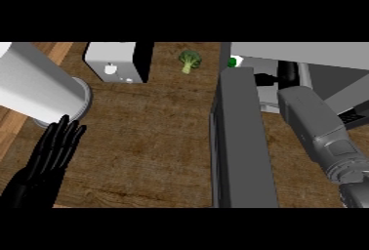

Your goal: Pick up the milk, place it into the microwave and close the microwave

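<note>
The microwave (310, 54) stands at the back right with its dark door (243, 146) swung open, seen edge-on down the middle of the counter. My right forearm (317, 132) reaches in behind the door. The black right hand (285, 73) shows at the opening, partly hidden by the door. Just past it, over the door's far end, a small green and white thing (233, 62) peeks out; I cannot tell whether the hand holds it. A white toaster with a round knob and a black side stands at the back left. My left hand (54, 149) rests open at the lower left.
A broccoli floret (190, 60) lies at the back between the white toaster and the microwave. A large white cylinder (39, 88) leans in from the upper left, just above my left hand. Bare wooden counter (144, 146) spreads left of the door.
</note>
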{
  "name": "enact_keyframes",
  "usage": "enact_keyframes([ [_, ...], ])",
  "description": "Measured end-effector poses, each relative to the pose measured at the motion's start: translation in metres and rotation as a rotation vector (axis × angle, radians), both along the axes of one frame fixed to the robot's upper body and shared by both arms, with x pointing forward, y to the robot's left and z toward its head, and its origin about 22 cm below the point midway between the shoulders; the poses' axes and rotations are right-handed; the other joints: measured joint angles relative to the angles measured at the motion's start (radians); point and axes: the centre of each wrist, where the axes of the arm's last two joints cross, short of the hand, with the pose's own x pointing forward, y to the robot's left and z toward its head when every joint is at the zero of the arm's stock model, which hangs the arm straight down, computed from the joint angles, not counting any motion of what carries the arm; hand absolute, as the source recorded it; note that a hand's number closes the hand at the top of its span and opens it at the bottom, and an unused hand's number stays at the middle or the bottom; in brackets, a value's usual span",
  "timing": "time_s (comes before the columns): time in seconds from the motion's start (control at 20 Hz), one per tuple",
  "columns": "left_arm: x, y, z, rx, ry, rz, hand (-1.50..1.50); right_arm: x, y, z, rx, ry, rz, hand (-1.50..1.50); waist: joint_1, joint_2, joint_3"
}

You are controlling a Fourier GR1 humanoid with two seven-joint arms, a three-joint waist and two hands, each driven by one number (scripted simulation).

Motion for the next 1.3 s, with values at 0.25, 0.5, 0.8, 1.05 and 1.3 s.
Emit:
enact_keyframes([
  [0.25, 0.002, -0.005, -0.003, -0.002, 0.004, 0.0, -1.5, -0.005, -0.004, -0.009, 0.044, 0.002, 0.035, -1.5, -0.015, -0.007, -0.001],
  [0.5, 0.002, -0.01, -0.003, -0.003, 0.012, -0.015, -1.5, -0.011, -0.01, -0.019, 0.086, 0.004, 0.049, -1.5, -0.03, -0.015, -0.001],
  [0.8, 0.007, -0.02, -0.008, 0.002, 0.041, -0.051, -1.5, -0.025, -0.006, -0.045, 0.154, 0.02, 0.124, -1.5, -0.058, -0.027, -0.002],
  [1.05, 0.015, -0.025, -0.018, 0.009, 0.075, -0.103, -1.5, -0.039, -0.009, -0.065, 0.231, 0.024, 0.186, -1.5, -0.082, -0.037, -0.003],
  [1.3, 0.022, -0.033, -0.024, 0.069, 0.094, -0.201, 1.5, -0.056, -0.01, -0.087, 0.292, 0.028, 0.223, -1.5, -0.102, -0.047, -0.004],
])
